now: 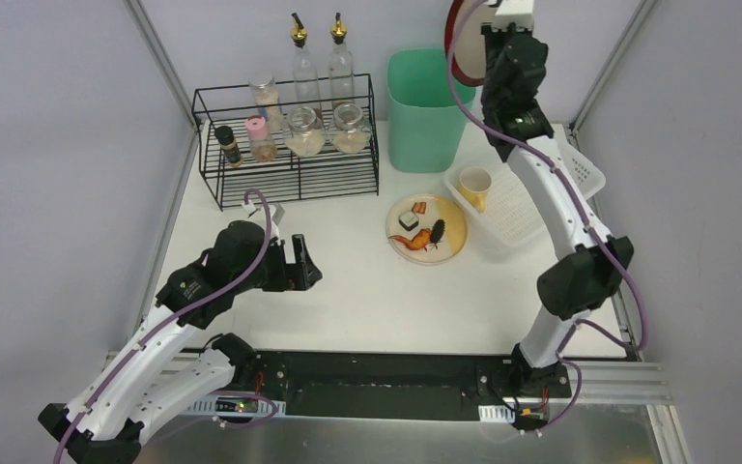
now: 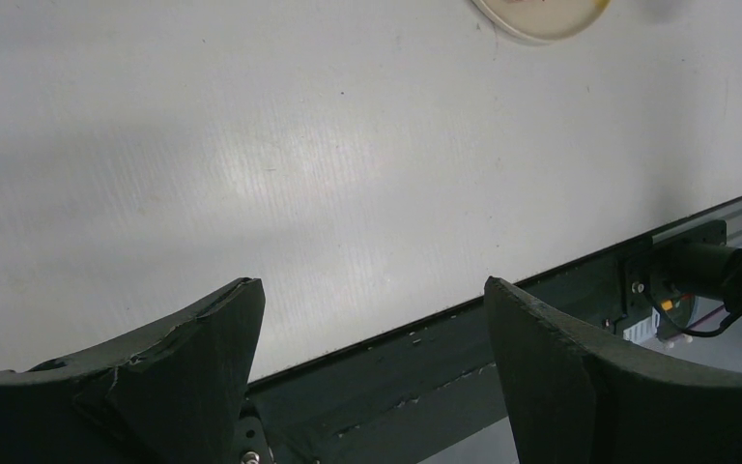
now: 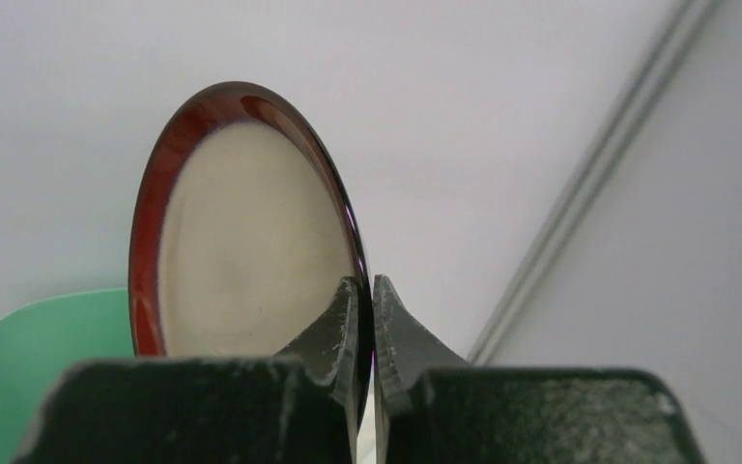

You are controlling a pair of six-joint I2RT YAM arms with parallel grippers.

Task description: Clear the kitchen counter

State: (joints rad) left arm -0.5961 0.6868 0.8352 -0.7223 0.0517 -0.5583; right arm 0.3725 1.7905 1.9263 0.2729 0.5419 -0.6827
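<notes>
The right fingers (image 3: 340, 333) pinch the rim of a red-rimmed plate (image 3: 251, 232), upright near the green bin (image 1: 423, 111). The left fingers (image 2: 188, 358) stand wide apart, empty, over the white bench (image 2: 299, 174).

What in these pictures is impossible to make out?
Red-rimmed plate: top view, mostly hidden behind the right gripper.
Scraps on the food plate: top view, too small to identify; left wrist view, cut by the top edge.
Green bin: top view, its own wall hides the contents.
</notes>
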